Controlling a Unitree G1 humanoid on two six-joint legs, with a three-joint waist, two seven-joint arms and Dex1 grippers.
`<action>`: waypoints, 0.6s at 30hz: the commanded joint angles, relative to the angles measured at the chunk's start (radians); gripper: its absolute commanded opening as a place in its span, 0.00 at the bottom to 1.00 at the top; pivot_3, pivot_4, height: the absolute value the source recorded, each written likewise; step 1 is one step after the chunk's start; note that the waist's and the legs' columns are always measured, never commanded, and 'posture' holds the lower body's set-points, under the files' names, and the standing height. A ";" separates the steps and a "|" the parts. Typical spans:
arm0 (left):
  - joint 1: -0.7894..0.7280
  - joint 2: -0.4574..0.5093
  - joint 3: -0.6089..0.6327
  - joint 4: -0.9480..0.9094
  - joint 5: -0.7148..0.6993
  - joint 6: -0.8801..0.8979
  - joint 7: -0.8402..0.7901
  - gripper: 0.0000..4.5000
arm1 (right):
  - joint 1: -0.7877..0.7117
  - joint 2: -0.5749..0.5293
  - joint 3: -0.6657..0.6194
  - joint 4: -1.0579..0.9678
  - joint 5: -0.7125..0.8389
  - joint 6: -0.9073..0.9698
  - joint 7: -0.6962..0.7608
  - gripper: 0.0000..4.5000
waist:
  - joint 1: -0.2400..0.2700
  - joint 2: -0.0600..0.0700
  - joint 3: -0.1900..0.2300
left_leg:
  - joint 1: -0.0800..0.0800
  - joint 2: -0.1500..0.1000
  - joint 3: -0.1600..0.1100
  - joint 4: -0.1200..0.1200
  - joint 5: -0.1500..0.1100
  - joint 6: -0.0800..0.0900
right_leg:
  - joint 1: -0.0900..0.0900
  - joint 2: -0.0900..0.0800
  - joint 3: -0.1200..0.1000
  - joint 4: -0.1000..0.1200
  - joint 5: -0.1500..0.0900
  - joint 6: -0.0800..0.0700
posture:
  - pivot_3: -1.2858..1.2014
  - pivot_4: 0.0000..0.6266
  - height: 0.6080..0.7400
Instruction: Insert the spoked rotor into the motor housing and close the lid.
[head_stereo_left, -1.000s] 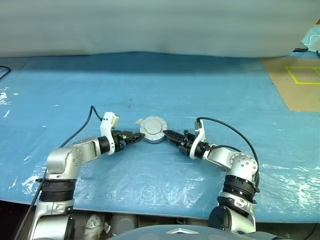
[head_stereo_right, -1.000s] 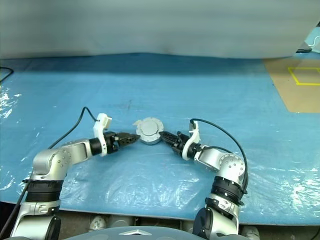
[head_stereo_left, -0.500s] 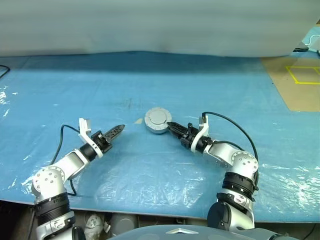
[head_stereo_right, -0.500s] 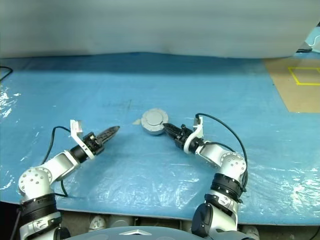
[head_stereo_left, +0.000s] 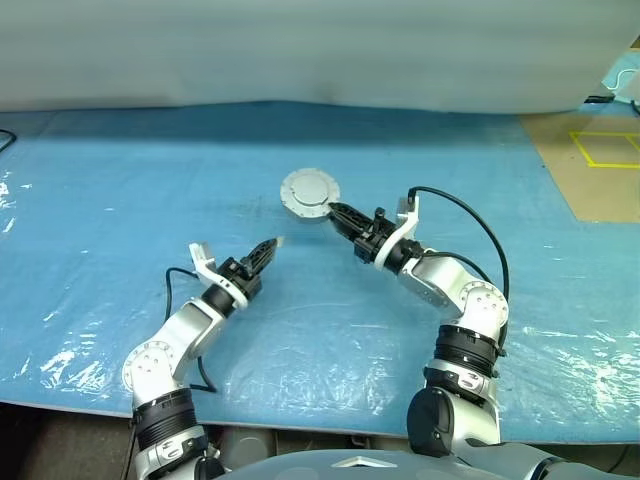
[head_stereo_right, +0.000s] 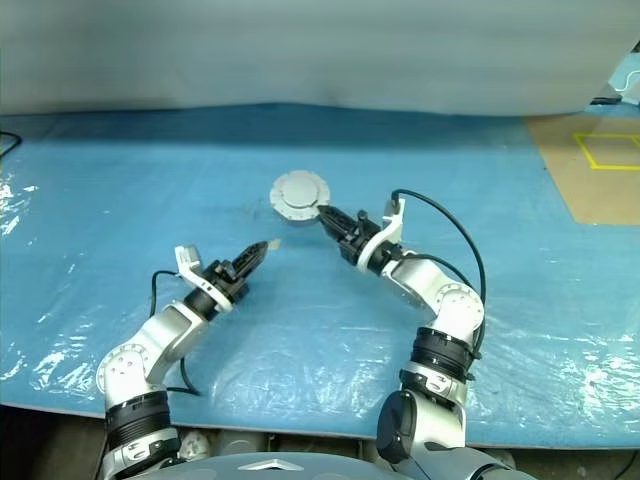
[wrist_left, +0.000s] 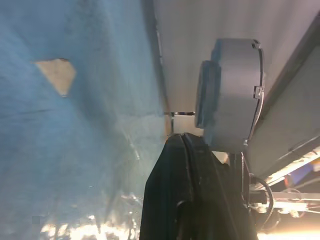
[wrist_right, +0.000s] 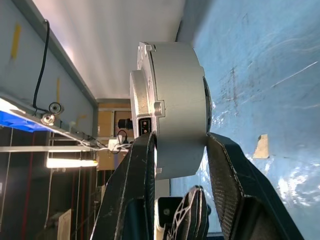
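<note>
Motor housing (head_stereo_left: 310, 192): closed grey puck, clamped across its thickness between the fingers of the right gripper (head_stereo_left: 335, 212) and held flat above the blue tarp (head_stereo_left: 120, 200), probably lifted for checking. Its broad lidded face is turned toward the head camera, axis roughly upright. Left gripper (head_stereo_left: 269, 247): shut, empty, well apart.

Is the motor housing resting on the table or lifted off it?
Lifted: the right gripper clamps the motor housing flat, above the blue table.

Bare blue sheet (head_stereo_left: 120, 180) all around
</note>
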 joint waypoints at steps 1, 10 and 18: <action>0.000 0.005 -0.025 -0.034 -0.091 -0.029 -0.020 0.21 | -0.036 -0.007 0.060 -0.076 0.113 -0.027 0.000 0.25 | 0.000 0.000 0.000 | 0.000 0.000 0.000 0.000 0.000 0.000 | 0.000 0.000 0.000 0.000 0.000 0.000 | 0.52 0.24 1.00; 0.043 0.057 -0.066 -0.053 -0.161 -0.081 -0.104 0.93 | -0.012 -0.072 0.143 -0.057 0.171 -0.087 -0.017 0.25 | 0.001 0.000 0.000 | -0.001 0.000 0.000 0.002 0.000 0.000 | 0.000 0.000 0.000 0.000 0.001 0.002 | 0.52 0.24 1.00; 0.021 0.078 -0.117 -0.034 -0.130 -0.135 -0.118 1.00 | 0.013 -0.097 0.205 -0.064 0.211 -0.113 -0.026 0.25 | 0.002 0.000 0.000 | -0.001 0.000 0.000 0.003 0.000 0.000 | 0.000 0.000 0.000 0.000 0.002 0.003 | 0.52 0.24 1.00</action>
